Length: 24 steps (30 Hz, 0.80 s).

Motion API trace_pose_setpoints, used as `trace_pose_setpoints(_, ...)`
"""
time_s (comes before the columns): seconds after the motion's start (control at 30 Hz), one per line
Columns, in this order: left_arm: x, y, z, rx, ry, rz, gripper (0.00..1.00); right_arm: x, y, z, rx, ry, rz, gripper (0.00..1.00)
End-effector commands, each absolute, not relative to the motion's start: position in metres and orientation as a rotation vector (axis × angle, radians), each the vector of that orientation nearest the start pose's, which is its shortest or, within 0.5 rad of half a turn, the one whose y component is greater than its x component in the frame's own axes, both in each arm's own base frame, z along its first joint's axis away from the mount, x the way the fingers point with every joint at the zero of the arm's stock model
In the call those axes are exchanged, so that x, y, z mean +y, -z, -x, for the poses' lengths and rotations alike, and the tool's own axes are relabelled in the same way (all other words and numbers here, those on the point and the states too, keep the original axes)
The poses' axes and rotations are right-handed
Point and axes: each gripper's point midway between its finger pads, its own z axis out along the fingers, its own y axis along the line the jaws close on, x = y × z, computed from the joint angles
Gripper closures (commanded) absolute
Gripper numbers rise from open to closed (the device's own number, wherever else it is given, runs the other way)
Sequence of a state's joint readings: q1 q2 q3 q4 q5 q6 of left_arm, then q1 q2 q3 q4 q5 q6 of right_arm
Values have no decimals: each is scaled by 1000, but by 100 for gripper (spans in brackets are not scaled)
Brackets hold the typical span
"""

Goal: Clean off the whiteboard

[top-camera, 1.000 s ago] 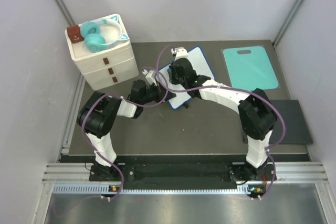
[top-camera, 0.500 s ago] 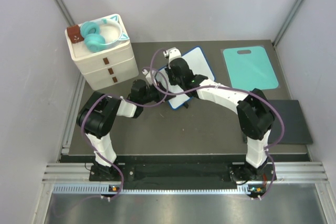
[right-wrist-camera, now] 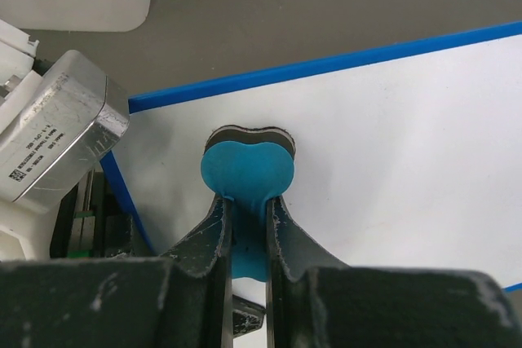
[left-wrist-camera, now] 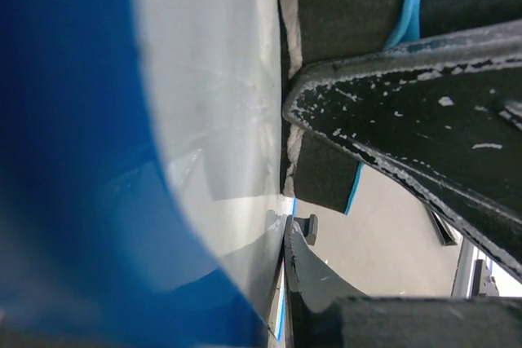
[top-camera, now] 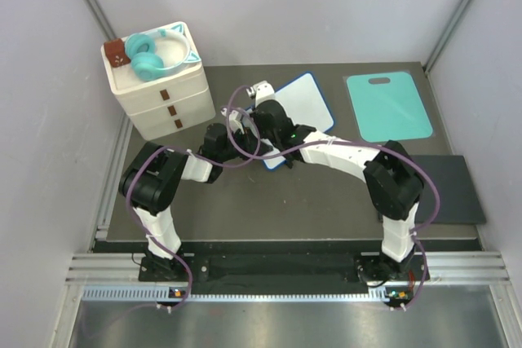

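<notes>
Right gripper (right-wrist-camera: 247,200), seen from its own wrist: the jaws are clamped on a blue eraser (right-wrist-camera: 247,167) with a dark felt underside, pressed flat on the whiteboard (right-wrist-camera: 391,136). The board lies directly under the tool, and its blue rim passes just beyond and to the left of the eraser. No marks show on the white surface in view; the part under the arms is hidden.

Just left of the eraser is the left gripper (top-camera: 247,132), its silver camera housing (right-wrist-camera: 57,132) overhanging the board's corner. Its jaws appear closed on the board's rim, though that wrist view is very close and blurred.

Likely trouble: a stroke further left would knock the eraser into that housing or carry it off the rim. A hard push could also twist the board out of the left grip. Purple cables (top-camera: 227,110) loop over both wrists and could snag as the arms cross.

Further out, well left of the tool, a white drawer unit (top-camera: 163,95) carries teal headphones (top-camera: 151,59). To the right, past the board, lie a teal mat (top-camera: 387,107) and a dark pad (top-camera: 457,189). None of these blocks the wiping.
</notes>
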<state>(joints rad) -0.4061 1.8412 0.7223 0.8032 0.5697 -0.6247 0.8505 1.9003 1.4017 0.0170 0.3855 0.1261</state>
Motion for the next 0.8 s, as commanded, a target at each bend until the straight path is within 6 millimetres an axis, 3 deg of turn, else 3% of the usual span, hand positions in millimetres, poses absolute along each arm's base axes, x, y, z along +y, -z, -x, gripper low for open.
trace_pose_setpoints(0.0, -301, -44, -298, 2067, 1182, -661, 100, 361, -20, -337, 2301, -200, 709, 100)
trace_pose_setpoints(0.23, -300, -43, -297, 2069, 1182, -662, 100, 340, 0, -332, 2360, -205, 607, 100)
trace_pose_setpoints(0.77, -301, -46, -297, 2055, 1195, -665, 100, 260, 43, -313, 2487, -31, 236, 100)
